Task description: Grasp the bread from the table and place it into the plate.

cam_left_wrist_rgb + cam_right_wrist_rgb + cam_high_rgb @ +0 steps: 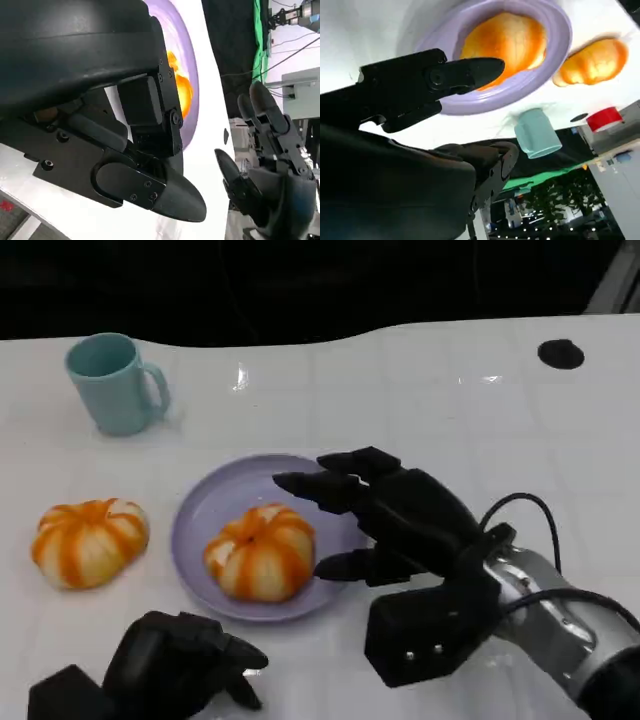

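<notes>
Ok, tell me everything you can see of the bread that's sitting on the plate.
The bread on the plate is a round, pumpkin-shaped bun with orange and cream segments meeting at a dimpled top, its crust glossy. It sits upright on the lilac plate, toward the near rim. The right robot hand is open beside it, fingers spread above the plate, none clearly touching the bun. A second, similar bun lies on the table to its left.

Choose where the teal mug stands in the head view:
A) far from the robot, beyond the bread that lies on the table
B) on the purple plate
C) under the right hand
A: the teal mug stands upright on the table's far side, beyond the bread on the table, apart from the purple plate.
</notes>
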